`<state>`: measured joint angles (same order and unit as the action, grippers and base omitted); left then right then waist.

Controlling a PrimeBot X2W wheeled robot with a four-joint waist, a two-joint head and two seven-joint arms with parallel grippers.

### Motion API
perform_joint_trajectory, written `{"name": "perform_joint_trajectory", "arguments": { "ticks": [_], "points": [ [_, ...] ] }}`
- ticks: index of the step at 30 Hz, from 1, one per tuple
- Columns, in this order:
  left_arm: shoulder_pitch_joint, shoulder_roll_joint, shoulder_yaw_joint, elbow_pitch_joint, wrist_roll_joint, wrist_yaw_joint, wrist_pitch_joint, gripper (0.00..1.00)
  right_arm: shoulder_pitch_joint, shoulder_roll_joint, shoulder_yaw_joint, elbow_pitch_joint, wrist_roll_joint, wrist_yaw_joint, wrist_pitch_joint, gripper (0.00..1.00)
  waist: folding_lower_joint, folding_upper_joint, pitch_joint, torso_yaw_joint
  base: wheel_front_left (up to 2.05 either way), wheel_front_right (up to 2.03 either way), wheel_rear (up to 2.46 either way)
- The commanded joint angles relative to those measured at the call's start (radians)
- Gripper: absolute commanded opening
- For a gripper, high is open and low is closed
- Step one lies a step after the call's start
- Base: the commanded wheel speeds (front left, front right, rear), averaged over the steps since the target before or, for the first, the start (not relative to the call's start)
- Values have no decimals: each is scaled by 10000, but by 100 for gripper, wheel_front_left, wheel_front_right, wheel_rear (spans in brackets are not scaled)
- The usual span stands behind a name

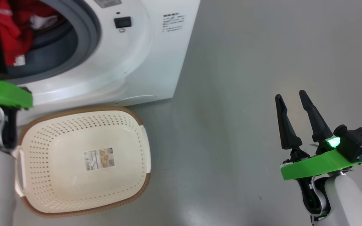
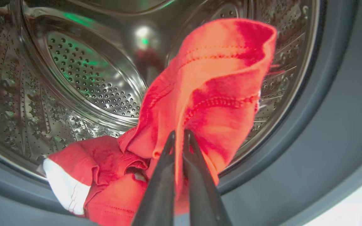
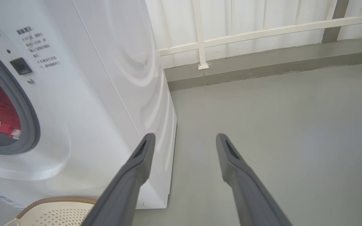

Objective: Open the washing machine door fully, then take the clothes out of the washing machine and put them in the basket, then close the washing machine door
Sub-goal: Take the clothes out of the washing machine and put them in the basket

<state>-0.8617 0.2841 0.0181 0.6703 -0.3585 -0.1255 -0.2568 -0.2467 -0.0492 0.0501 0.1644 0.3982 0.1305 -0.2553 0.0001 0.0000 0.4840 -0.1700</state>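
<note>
The white washing machine (image 1: 149, 53) stands open at the upper left, and its door is out of view. Red clothes (image 1: 9, 31) bunch at the drum mouth. In the left wrist view my left gripper (image 2: 178, 133) is shut on a fold of the red clothes (image 2: 218, 84), lifted before the steel drum (image 2: 83, 78); more red fabric with white trim hangs over the grey gasket (image 2: 294, 150). The cream basket (image 1: 83, 194) sits on the floor below the machine, with nothing in it. My right gripper (image 1: 291, 99) stands open over bare floor at the lower right.
Grey floor (image 1: 247, 62) stretches to the right of the machine. A white railing and a low grey kerb (image 3: 262, 66) run behind it in the right wrist view. The basket's rim (image 3: 55, 200) peeks in by the machine's foot.
</note>
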Motion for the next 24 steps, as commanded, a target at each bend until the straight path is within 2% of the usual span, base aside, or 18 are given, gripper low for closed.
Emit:
{"name": "perform_joint_trajectory", "arguments": {
  "ticks": [1, 9, 24],
  "points": [
    [506, 224, 459, -718, 260, -51, -49, 0, 251, -70, 155, -180, -177, 2, -65, 100, -1, 0, -230, 223, 0, 0, 0],
    [1769, -460, 951, -2528, 688, -51, -49, 0, 521, -202, -24, -115, -248, 2, -65, 100, -1, 0, -636, 592, 0, 0, 0],
    [4085, -1242, 1281, -6164, 1123, -52, -49, 0, 973, -268, -149, -32, -222, 2, -65, 100, -1, 0, -1260, 1045, 0, 0, 0]
  ]
}}
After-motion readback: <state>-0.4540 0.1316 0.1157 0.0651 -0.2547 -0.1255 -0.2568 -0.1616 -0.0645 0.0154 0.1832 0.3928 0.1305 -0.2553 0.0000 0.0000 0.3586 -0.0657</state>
